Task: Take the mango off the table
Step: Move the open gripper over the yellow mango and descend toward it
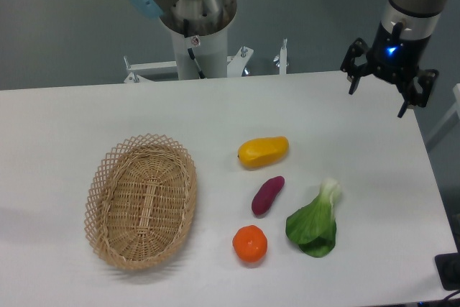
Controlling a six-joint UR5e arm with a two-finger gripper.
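Observation:
The mango (263,152) is a smooth yellow-orange oblong fruit lying on the white table (86,120), right of centre. My gripper (379,102) hangs above the table's far right corner, well up and to the right of the mango. Its two black fingers are spread apart and hold nothing.
A purple sweet potato (267,195) lies just below the mango. A round orange fruit (249,244) sits near the front edge. A green leafy vegetable (315,222) lies to the right. An oval wicker basket (141,200) stands at the left. The arm's base (196,26) rises behind the table.

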